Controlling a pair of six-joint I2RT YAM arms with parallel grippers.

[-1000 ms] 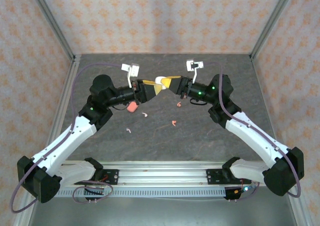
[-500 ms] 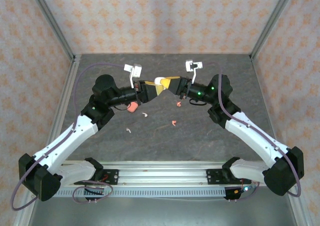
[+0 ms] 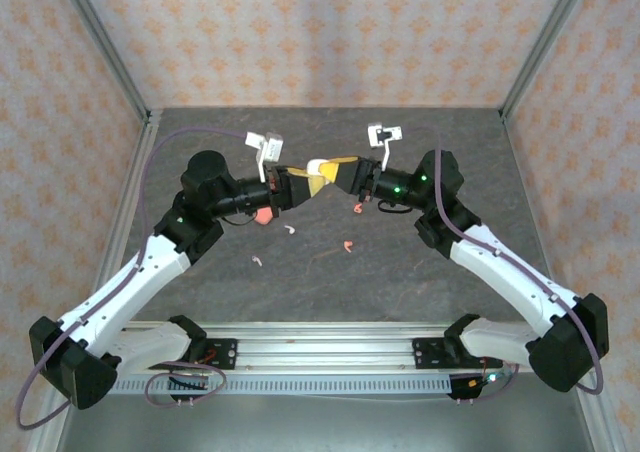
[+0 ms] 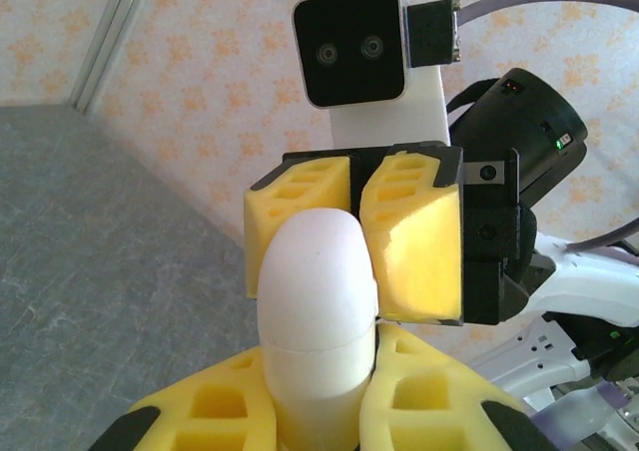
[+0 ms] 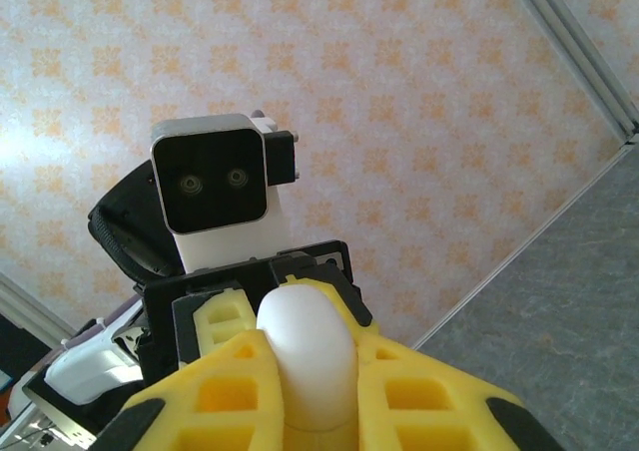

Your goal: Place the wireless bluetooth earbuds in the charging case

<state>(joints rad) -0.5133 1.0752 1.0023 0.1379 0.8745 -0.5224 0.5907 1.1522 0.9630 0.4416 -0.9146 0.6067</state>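
I have the white case (image 4: 318, 301) lifted off the surface (image 3: 200, 132), caught between both arms where they meet at mid-table. My left tool (image 4: 318, 376) is closed tight on the case's lower half, below the seam. My right tool (image 5: 305, 371) comes in from the opposite side, and its yellow pads sit snug against the rounded upper half, so I read it as gripping too.

I judge the reason for holding it at both ends is to pry the lid: one tool anchors the base while the other swings the top. The lid looks shut for now.

The white earbuds (image 3: 289, 229) and the coral earbuds (image 3: 346, 246) lie loose on the surface below the arms, well apart from the case. A pink case (image 3: 264, 215) sits partly under my left arm.
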